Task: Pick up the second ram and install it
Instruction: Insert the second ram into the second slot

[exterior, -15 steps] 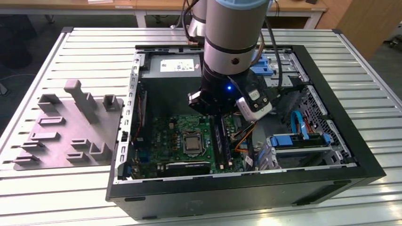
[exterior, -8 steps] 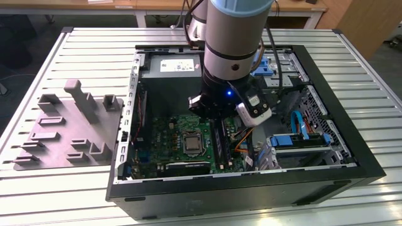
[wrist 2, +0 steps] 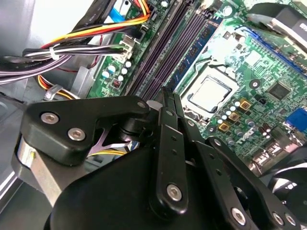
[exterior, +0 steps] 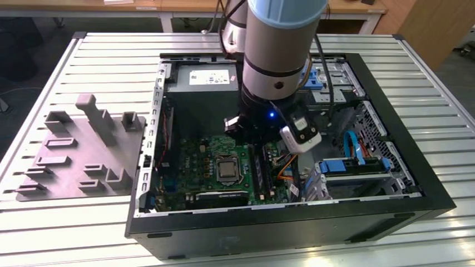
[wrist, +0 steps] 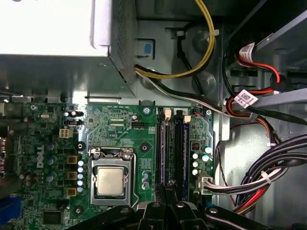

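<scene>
table [exterior: 67,239]: slatted metal, carries everything.
case [exterior: 297,231]: black computer case, lying open side up, mid-table.
arm [exterior: 278,50]: reaches down from the far side into the case, over the board.
fixture [exterior: 74,181]: grey holder plate on the table, at the exterior view's left of the case, apart from it.
power supply [exterior: 200,92]: far end of the case.
motherboard [exterior: 189,161]: green, on the case floor; processor socket [wrist: 110,181] near its middle.
cables [wrist: 268,179]: bundled, beside the memory slots [wrist: 180,148], on the side away from the socket.
gripper [wrist 2: 170,96]: low over the memory slots.
second ram [wrist 2: 197,48]: dark-blue strip on edge, in line with the slot nearest the socket, running away from the fingertips.
fingers [wrist 2: 168,124]: drawn close, thin slit between, pinching the ram's upper edge.
</scene>
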